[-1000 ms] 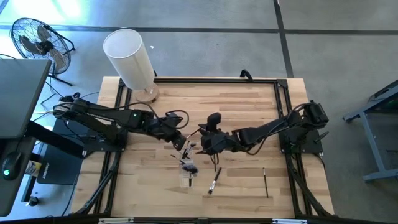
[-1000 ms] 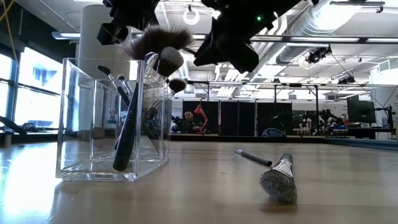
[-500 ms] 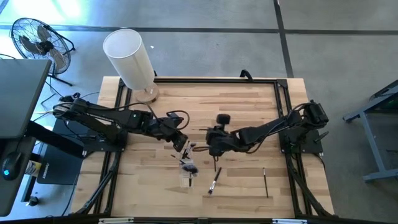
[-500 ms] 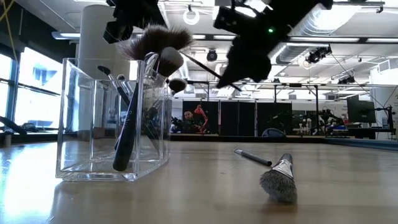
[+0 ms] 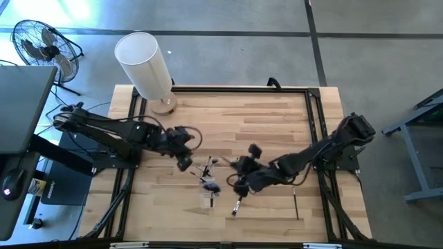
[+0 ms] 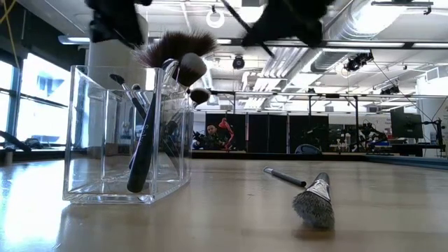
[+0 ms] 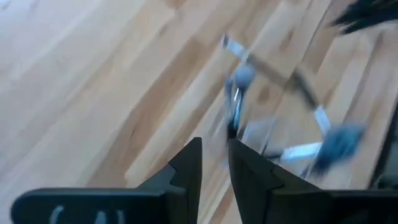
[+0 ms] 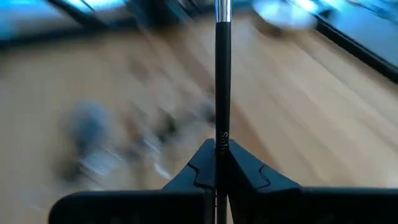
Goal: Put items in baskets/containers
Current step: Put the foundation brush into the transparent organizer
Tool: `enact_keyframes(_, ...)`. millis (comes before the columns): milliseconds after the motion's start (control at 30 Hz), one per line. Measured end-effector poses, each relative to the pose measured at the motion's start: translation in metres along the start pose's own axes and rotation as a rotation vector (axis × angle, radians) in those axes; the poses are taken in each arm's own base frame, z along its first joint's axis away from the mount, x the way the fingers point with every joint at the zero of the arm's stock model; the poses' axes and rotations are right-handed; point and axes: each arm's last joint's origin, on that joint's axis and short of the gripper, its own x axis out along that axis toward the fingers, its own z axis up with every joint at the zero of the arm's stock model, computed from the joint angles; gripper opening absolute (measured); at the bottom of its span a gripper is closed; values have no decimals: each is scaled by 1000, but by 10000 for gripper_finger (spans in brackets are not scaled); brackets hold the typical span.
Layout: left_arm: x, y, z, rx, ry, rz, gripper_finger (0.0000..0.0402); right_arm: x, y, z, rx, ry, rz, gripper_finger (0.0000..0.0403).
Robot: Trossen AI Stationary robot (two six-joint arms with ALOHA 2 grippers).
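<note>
A clear cup [image 6: 126, 133] [image 5: 208, 185] stands on the wooden table with several dark-handled brushes in it, their heads [image 6: 178, 52] up, one wide and fluffy. My right gripper [image 5: 240, 182] hovers just right of the cup, shut on a dark brush whose head [image 5: 255, 149] points toward the left edge. My left gripper [image 5: 184, 162] [image 7: 214, 168] hangs left of the cup, a narrow gap between its fingers and nothing in it. Two more brushes [image 5: 237, 204] [image 5: 295, 203] lie flat on the table nearer the front. My right gripper pinches the brush's dark handle [image 8: 222, 134] between its two fingers, well back from the silvery ferrule [image 8: 222, 6]. The handle runs crosswise to the fingers, sloping up out of them. The brush is lifted clear of the table.
A big white cylinder [image 5: 144, 66] on a wooden base stands at the far left corner. A black frame [image 5: 239, 88] runs along the table's edges. A fluffy-headed brush [image 6: 313, 199] and a thin one [image 6: 283, 177] lie right of the cup.
My right gripper has carried the brush toward the table's near edge, and the brush's head has come along with it. My left gripper has drawn back from the cup toward the table's left edge. The cup and its brushes have stayed put.
</note>
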Motion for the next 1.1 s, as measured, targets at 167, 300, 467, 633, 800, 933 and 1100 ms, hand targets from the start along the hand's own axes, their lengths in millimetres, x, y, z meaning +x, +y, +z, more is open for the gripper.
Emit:
enact_keyframes(167,-6,-1,-26,52,100,98,47,22,30,9,82,-244,186,9)
enact_keyframes(300,-1,-1,-51,77,157,126,22,46,44,-2,181,-331,298,9)
enact_keyframes(467,7,7,-80,37,202,140,2,61,65,-30,283,-397,370,9)
enact_keyframes(633,8,15,-100,-13,247,131,4,62,79,-46,289,-407,383,9)
enact_keyframes(800,8,17,-105,-39,254,119,5,67,84,-48,245,-366,413,9)
enact_keyframes(933,9,15,-105,-50,264,85,5,68,88,-55,194,-311,407,9)
enact_keyframes(1100,9,12,-105,-51,287,51,5,66,90,-60,148,-308,353,17)
